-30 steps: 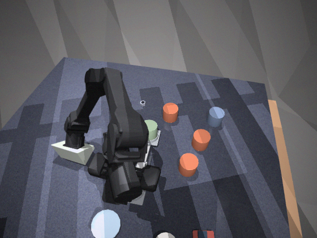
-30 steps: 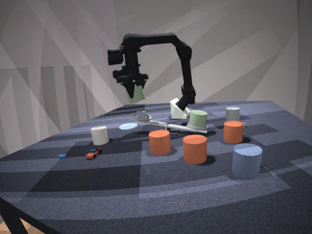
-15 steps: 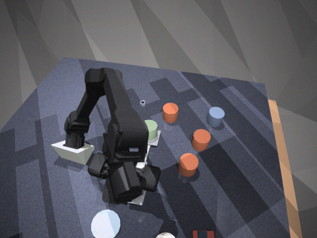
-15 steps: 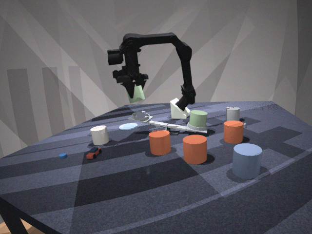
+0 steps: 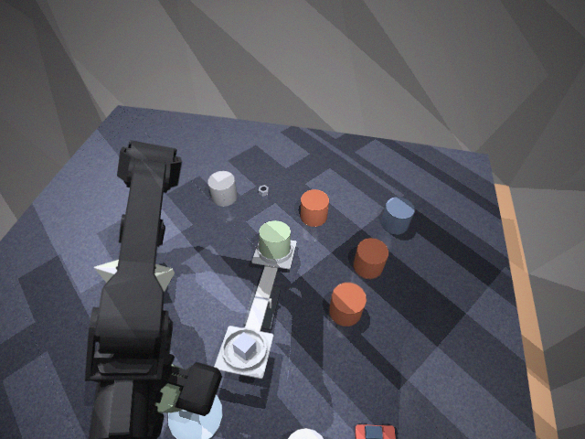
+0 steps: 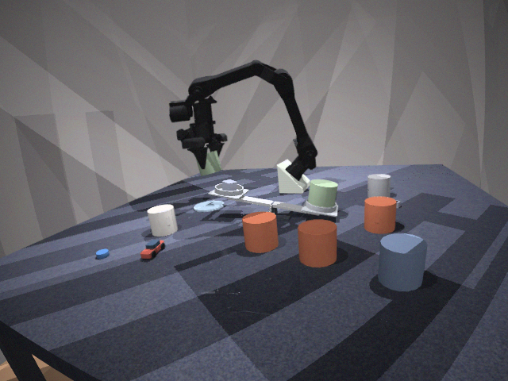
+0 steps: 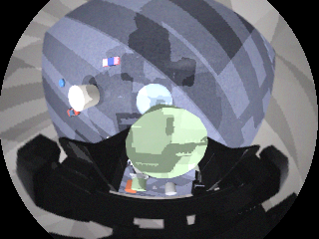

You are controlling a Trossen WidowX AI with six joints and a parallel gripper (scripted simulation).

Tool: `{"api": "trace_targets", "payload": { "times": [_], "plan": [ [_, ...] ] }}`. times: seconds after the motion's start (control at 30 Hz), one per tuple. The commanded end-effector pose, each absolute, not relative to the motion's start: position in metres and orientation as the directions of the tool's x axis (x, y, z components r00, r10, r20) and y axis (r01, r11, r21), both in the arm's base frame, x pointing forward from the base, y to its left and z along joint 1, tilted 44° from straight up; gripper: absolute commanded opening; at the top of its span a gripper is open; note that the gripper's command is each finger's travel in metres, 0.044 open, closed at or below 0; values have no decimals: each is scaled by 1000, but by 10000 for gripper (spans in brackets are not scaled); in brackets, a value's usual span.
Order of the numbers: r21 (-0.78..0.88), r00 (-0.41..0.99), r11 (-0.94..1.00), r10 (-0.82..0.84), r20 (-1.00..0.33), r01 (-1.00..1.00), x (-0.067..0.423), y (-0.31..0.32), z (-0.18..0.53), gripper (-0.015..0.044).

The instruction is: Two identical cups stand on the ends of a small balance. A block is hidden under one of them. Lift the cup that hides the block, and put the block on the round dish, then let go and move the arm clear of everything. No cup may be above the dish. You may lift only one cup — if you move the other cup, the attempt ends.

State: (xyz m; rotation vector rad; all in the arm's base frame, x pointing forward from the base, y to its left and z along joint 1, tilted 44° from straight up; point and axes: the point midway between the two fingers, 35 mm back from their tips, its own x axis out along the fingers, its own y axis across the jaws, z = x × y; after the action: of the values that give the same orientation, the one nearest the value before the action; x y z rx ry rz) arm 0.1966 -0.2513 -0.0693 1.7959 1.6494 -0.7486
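My gripper (image 5: 168, 400) (image 6: 209, 159) (image 7: 163, 129) is shut on a light green cup, held tilted in the air near the round dish. The pale blue dish (image 5: 194, 425) (image 6: 208, 205) (image 7: 152, 99) lies on the table; in the top view the gripper partly overlaps it, and whether the cup is over its edge is hard to tell. The small pale block (image 5: 244, 347) (image 6: 228, 182) sits uncovered inside the ring on the raised end of the white balance (image 5: 256, 314) (image 6: 254, 201). The other green cup (image 5: 274, 238) (image 6: 322, 192) (image 7: 139, 184) stands upright on the lowered end.
Orange cylinders (image 5: 346, 305) (image 6: 259, 232) and a blue cylinder (image 5: 398, 216) (image 6: 402, 262) stand beside the balance. A grey cylinder (image 5: 222, 188) (image 6: 379, 186) stands near its lowered end. A white cylinder (image 6: 163, 220) (image 7: 84, 98), a red car (image 6: 152, 249) and a blue disc (image 6: 101, 253) are on the dish side.
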Motion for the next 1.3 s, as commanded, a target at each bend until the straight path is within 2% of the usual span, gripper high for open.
{"api": "trace_targets", "payload": {
  "times": [0.0,0.2,1.27],
  "plan": [
    [56,72,-45,667,-741,997,159,-256,-106,0],
    [76,73,-25,676,-733,997,118,-251,-147,0],
    [77,74,-25,677,-733,997,123,-213,-188,0]
  ]
}}
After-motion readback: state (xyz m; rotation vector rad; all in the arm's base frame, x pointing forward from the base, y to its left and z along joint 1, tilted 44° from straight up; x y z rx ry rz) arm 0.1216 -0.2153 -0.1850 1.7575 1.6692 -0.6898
